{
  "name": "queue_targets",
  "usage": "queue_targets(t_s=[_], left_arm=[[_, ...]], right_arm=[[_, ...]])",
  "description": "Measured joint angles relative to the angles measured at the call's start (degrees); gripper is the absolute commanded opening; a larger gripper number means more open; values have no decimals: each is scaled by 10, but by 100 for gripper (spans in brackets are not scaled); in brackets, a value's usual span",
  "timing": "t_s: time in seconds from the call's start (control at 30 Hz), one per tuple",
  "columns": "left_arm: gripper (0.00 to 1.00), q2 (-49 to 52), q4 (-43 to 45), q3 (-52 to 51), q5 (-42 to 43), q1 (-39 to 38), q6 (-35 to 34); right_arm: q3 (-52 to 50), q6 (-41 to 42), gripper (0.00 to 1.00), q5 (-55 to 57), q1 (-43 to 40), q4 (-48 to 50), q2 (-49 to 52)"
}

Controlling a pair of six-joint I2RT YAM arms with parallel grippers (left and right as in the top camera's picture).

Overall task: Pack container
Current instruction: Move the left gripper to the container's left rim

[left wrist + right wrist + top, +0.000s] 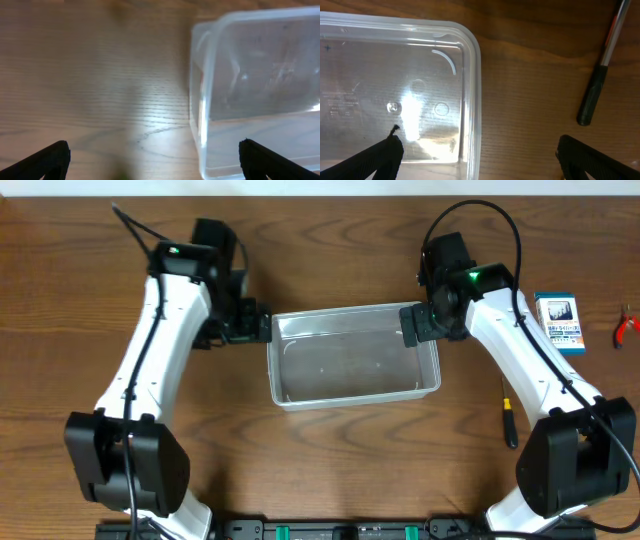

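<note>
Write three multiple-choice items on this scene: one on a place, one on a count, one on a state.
1. Where does the screwdriver lie? A in the container; B on the table right of the container; C left of the container.
2. How many things lie in the container? A none; B one; C two.
3. How is the right gripper? A open; B shut on the screwdriver; C shut on the container's rim.
Key: 1B, it lies on the wood beyond the container's right end; 2A, its clear floor shows bare; 3A, its fingers stand wide apart astride the wall.
</note>
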Motion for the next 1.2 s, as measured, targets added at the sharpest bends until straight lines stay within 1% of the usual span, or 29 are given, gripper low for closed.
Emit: queue_targets(t_s=[0.2, 0.4, 0.67, 0.87, 1.03, 1.2], left_arm=[[98, 0, 13, -13, -6, -17, -2], [98, 0, 33, -57, -7, -33, -3], [98, 0, 43, -64, -8, -34, -5], [98, 0, 80, -89, -8, -34, -9], [98, 0, 100, -106, -13, -34, -39], [98, 0, 110, -106, -46, -34, -77]], right_arm=[[0, -5, 99, 0, 0, 1, 0], [0, -8, 99, 0, 0, 0, 0], [0, -12, 99, 0, 0, 1, 0], [0, -13, 99, 0, 0, 1, 0], [0, -13, 99, 0, 0, 3, 0], [0, -13, 99, 0, 0, 3, 0]])
